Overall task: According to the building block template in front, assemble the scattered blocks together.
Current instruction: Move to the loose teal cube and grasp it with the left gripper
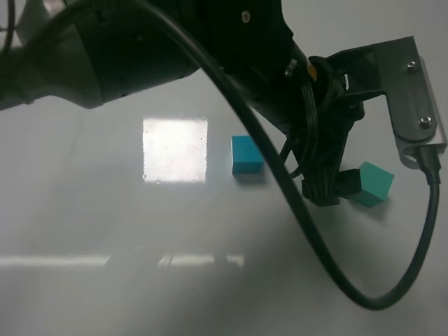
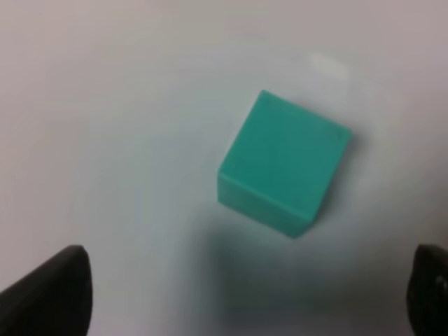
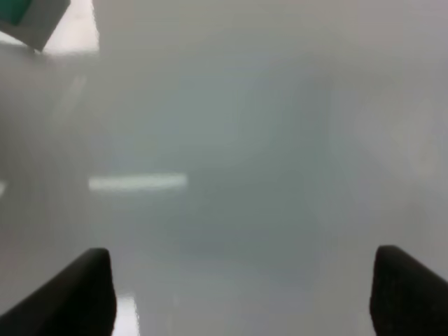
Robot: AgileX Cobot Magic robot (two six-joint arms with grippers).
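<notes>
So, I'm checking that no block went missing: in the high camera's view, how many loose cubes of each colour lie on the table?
teal-blue cube: 1
sea-green cube: 1
total: 2

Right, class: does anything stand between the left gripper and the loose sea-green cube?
Nothing visible does. In the left wrist view the left gripper is open, and only bare table lies between its fingers and the sea-green cube. The teal-blue cube sits apart, off to one side.
</notes>
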